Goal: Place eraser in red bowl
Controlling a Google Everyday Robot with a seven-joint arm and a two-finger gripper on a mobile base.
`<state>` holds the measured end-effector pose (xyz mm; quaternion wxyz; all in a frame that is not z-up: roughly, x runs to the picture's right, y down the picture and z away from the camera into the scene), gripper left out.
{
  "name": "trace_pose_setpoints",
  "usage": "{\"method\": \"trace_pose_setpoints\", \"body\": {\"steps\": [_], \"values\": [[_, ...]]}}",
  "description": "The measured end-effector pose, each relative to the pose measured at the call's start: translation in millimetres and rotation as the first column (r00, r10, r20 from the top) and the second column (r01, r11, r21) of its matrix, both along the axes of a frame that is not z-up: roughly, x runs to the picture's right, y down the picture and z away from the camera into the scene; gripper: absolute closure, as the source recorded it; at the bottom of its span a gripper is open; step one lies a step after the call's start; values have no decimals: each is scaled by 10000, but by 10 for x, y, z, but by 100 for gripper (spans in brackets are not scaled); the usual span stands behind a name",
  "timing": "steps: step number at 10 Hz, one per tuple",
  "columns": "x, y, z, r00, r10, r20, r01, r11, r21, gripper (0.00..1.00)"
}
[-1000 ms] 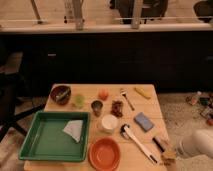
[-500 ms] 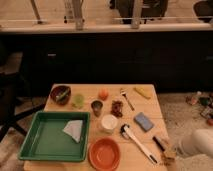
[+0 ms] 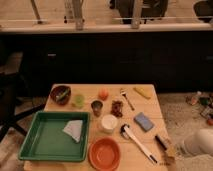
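Camera view: eraser lies near the right edge of the surface, just right of the white-handled brush. Pincer is at the eraser's right side, pressed together; can't tell whether it's actually pinching the block. Red bowl sits at the front edge, empty, left of the brush. Step looks like grasp/lift: confirm the hold, raise straight up clear of the brush handle, carry left, release low over bowl centre.
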<state>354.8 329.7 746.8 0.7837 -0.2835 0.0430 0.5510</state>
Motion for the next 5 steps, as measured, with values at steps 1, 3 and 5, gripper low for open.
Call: {"method": "trace_pose_setpoints", "body": {"steps": [1,3,5], "values": [[26,-40,-25,10000,10,-43,-9,10000,86,100],[62,-130,-73,10000,11,-87,-8,9996,294,100],[104,-216,-129,9999,37,-141,-29,9986,528,100]]}}
